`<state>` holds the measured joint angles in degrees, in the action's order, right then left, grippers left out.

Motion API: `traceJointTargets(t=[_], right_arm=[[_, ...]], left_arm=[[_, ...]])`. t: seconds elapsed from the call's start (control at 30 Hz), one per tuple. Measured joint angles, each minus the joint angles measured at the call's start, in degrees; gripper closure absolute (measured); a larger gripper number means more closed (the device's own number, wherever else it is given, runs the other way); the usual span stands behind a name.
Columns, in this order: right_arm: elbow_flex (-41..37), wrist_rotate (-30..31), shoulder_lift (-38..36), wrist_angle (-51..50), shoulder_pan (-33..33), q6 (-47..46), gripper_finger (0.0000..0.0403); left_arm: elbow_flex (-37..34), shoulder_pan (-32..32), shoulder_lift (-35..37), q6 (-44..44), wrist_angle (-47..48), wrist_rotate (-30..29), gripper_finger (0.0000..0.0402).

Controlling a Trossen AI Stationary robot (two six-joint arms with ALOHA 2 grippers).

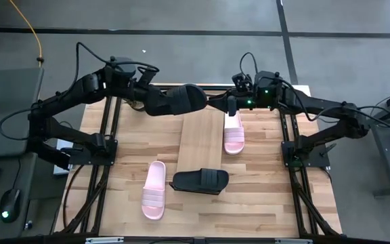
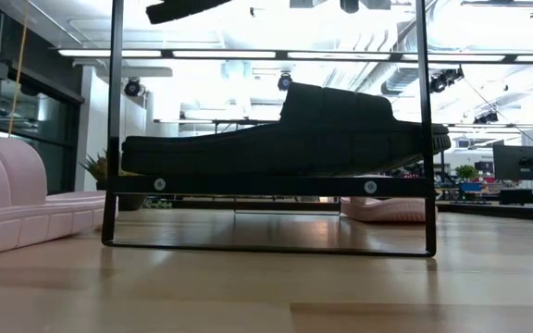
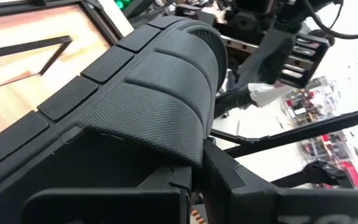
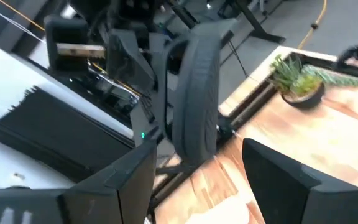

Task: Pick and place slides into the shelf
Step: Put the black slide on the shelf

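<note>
My left gripper (image 1: 156, 102) is shut on a black slide (image 1: 181, 99), held in the air over the shelf's far end; in the left wrist view its ribbed strap (image 3: 160, 93) fills the picture. The shelf (image 1: 200, 139) is a light board on a black wire frame. A second black slide (image 1: 200, 181) lies crosswise on the shelf's near end, sole on the board (image 2: 266, 185). One pink slide (image 1: 233, 135) lies on the table right of the shelf, another (image 1: 154, 190) to its left. My right gripper (image 1: 232, 107) is open above the right pink slide's far end (image 4: 222, 208). My left gripper holds the black slide at the strap's edge (image 3: 194, 152). One finger (image 3: 166, 183) lies under the strap and the other (image 3: 235, 180) outside it. The fingers come level from the table's left. The slide is lifted clear and sticks out toward my right gripper.
A small potted plant (image 4: 300, 78) stands on the tabletop near the far edge. Black frame rails (image 1: 107, 142) (image 1: 293, 146) run along both sides of the table. Bare wood lies between the near slides and the near edge (image 1: 249, 210).
</note>
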<state>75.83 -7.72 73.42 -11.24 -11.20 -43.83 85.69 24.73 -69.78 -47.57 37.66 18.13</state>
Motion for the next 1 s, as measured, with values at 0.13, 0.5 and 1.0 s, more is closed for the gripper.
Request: traceJointTargets(t=[0.13,0.5,1.0], right_arm=[[0.0,-0.2,0.9,0.2,0.0,-0.1,0.0174],[0.0,0.5,1.8,3.5,0.0,0.3,0.0174],[0.0,1.0,5.5,8.8,0.0,-1.3,0.0179]], left_arm=[[0.0,0.0,-0.2,0.0,-1.1,0.4,0.0393],[0.0,0.0,-0.7,0.0,-1.8,0.8,0.0392],[0.0,0.0,-0.7,0.7,-1.9,0.8,0.0392]])
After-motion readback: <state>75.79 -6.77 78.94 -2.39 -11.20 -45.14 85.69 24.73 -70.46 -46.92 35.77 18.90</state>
